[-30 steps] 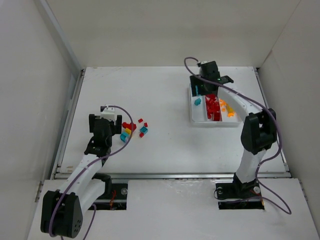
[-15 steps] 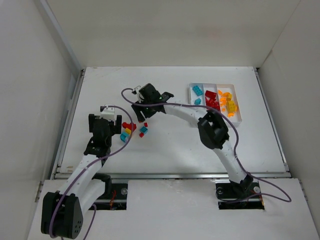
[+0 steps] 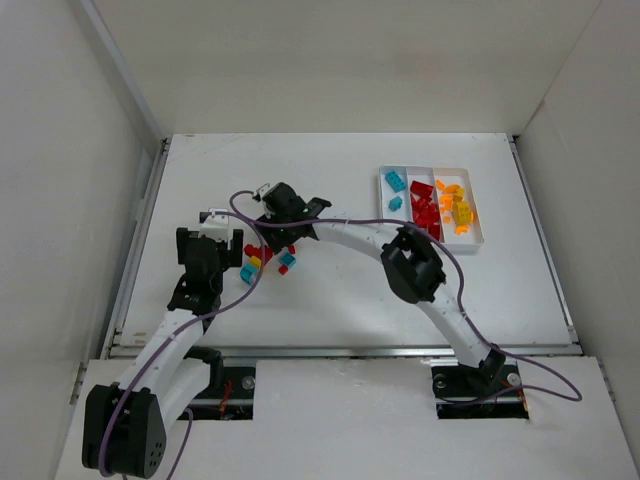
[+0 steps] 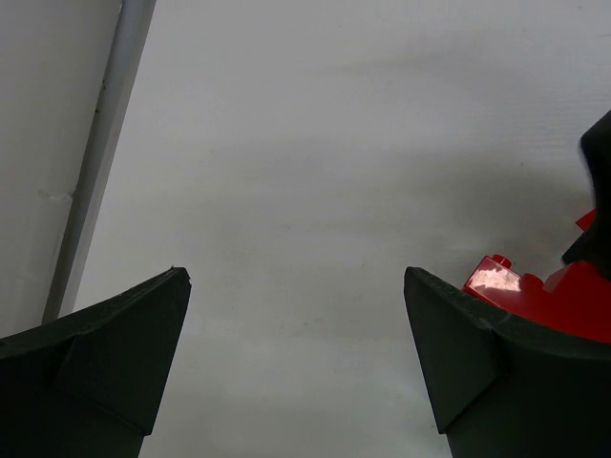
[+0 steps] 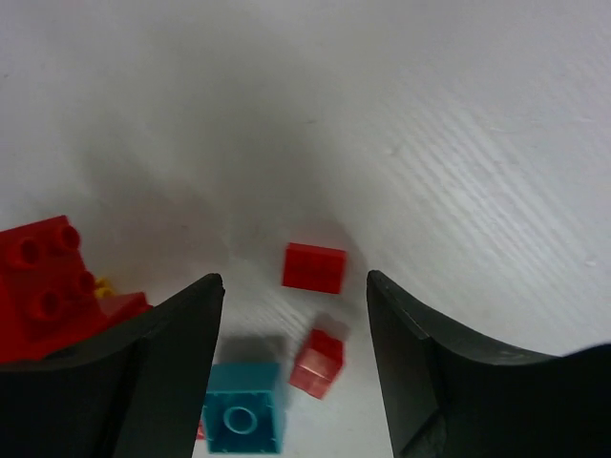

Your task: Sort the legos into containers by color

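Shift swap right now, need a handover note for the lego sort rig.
Left claw: open, empty, low beside the pile.
Right claw: open, empty, over two small red bricks at the pile's edge.
Tray: seen from above, teal in the left bin, red in the middle, orange in the right.
Done: most pieces are binned by color.
Left: several red, yellow and teal pieces loose in the pile. Likely next: right claw takes a red brick to the middle bin.
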`<state>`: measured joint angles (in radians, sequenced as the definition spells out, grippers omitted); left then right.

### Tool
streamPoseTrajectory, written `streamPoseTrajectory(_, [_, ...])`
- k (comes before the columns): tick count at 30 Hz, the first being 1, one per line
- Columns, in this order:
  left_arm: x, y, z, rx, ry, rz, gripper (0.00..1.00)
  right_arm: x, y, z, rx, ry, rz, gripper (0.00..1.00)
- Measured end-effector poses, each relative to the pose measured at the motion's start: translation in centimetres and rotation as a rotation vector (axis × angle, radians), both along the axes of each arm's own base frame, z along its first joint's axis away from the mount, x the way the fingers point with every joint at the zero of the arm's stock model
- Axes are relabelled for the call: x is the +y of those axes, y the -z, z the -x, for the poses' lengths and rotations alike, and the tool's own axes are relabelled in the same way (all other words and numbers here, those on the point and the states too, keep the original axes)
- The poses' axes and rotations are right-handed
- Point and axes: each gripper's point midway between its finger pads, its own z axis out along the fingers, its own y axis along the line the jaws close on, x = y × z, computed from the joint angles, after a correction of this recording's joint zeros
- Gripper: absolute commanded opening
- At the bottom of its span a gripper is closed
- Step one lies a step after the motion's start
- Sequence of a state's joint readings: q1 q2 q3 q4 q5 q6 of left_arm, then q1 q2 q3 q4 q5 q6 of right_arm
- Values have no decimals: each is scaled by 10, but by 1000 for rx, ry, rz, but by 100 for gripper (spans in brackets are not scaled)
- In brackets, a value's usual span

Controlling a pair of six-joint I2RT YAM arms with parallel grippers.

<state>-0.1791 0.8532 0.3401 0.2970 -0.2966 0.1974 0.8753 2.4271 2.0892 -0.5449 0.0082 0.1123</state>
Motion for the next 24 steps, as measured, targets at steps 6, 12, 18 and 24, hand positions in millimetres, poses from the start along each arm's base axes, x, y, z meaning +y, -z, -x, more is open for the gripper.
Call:
streamPoseTrajectory(6, [2,-3,-1,-15,-14,6,93,14,8,10,-43,-2,38,55])
streamPoseTrajectory(12, [2,-3,-1,-14,-9,2,94,13,9,2,-65,25,47,38])
streamPoseTrajectory(18, [2,-3,-2,-14,-8,2,94,12,9,0,-77,40,55,0])
streamPoseTrajectory(24, [2,-3,-2,-14,-6,0,94,-3,5,-4,-94,74,74,0])
